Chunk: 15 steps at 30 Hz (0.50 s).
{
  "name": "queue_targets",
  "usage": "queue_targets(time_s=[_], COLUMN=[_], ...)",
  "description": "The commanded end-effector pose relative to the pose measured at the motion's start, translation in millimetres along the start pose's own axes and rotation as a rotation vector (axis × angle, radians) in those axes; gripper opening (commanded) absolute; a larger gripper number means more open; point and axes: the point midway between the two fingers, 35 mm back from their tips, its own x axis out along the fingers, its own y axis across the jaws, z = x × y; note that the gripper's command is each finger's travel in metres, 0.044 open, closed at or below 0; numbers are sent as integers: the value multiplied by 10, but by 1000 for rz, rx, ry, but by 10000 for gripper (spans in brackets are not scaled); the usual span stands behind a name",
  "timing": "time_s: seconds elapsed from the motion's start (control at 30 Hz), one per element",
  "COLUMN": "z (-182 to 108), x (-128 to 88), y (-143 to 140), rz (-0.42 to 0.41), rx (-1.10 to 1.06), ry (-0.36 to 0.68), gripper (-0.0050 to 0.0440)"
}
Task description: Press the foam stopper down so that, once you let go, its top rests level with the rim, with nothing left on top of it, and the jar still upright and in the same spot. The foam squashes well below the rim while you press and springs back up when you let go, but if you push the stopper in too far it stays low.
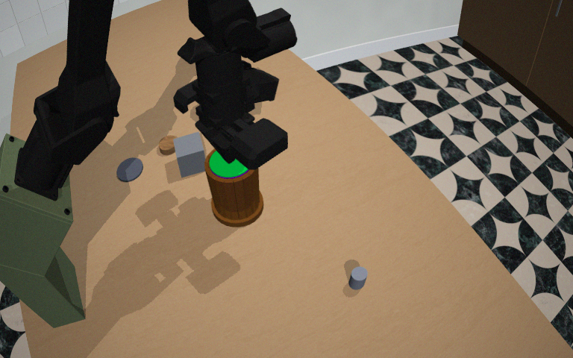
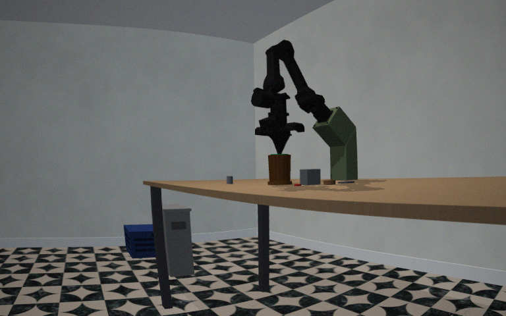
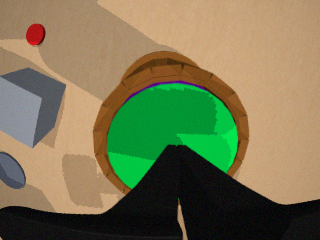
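Observation:
A brown wooden jar [image 1: 234, 196] [image 2: 279, 169] [image 3: 114, 103] stands upright on the table [image 1: 380, 211]. A green foam stopper [image 1: 224, 168] [image 3: 167, 130] fills its mouth, and its top shows as a thin green line just above the rim in the side view [image 2: 279, 153]. My gripper [image 1: 231, 158] [image 2: 280, 149] [image 3: 175, 153] is shut and empty. Its joined fingertips point straight down over the middle of the stopper, at or just above its surface; I cannot tell whether they touch.
A grey cube [image 1: 189, 154] [image 2: 309, 176] [image 3: 27, 107] stands close beside the jar. A small wooden disc [image 1: 167, 144], a dark grey disc [image 1: 129, 168] [image 3: 11, 170] and a small red disc [image 3: 35, 34] lie near it. A small grey cylinder [image 1: 358, 277] [image 2: 229, 179] stands apart. The green arm base [image 1: 29, 236] is at the left.

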Motion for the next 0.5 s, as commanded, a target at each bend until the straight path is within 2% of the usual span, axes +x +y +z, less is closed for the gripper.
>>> queue_targets(time_s=[0.0, 0.47], z=[17, 6], x=[-12, 0], y=[-1, -1], rz=[2, 2], rx=[1, 1], ry=[-11, -11], gripper=[0, 0])
